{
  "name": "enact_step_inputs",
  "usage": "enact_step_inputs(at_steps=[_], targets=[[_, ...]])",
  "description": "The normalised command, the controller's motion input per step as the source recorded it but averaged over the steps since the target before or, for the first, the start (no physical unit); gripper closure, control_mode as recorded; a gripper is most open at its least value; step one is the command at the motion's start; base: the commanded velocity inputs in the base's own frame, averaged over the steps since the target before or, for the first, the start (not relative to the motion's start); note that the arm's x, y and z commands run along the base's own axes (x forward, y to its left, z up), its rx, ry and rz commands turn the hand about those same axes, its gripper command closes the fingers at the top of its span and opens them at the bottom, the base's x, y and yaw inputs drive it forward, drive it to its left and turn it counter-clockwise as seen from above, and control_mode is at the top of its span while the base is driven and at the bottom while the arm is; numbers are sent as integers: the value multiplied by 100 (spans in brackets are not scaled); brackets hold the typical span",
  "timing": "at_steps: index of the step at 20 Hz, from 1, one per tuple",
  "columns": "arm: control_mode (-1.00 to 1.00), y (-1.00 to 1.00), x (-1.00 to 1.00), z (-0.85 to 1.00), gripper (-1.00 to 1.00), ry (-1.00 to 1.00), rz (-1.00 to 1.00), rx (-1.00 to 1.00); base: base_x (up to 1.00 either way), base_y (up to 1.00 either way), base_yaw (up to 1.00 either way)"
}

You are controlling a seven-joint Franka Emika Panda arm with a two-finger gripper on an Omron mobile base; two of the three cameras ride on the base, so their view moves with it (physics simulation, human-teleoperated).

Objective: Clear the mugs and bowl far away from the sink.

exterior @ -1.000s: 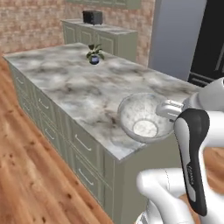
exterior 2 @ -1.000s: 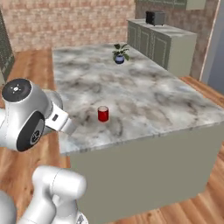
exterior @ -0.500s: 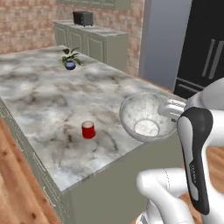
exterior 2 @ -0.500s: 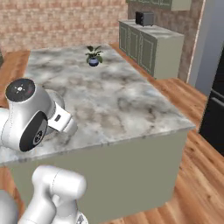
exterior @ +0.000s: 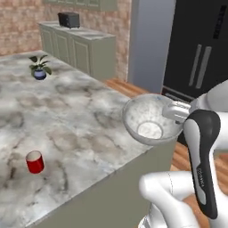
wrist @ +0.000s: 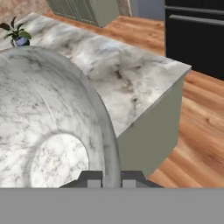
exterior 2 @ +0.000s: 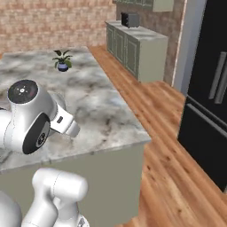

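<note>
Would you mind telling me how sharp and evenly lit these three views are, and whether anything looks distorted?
Left base view: soft, flat light; the red mug throws only a faint shadow, and the bowl reads clearly. Right base view: slightly blurred, no glare on the marble counter. Hand view: the bowl's rim looms large and stretched because it sits so close to the gripper.

A potted plant stands on the marble island; a black fridge beyond.
</note>
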Motion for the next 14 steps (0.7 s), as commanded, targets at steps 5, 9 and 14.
enact_step_inputs(at_steps=[5, 9, 14], targets=[[100, 0, 0, 0, 100, 0, 0, 0, 82, 46, -43], [100, 0, 0, 0, 100, 0, 0, 0, 96, 12, 6], [100, 0, 0, 0, 100, 0, 0, 0, 46, -15, 68]])
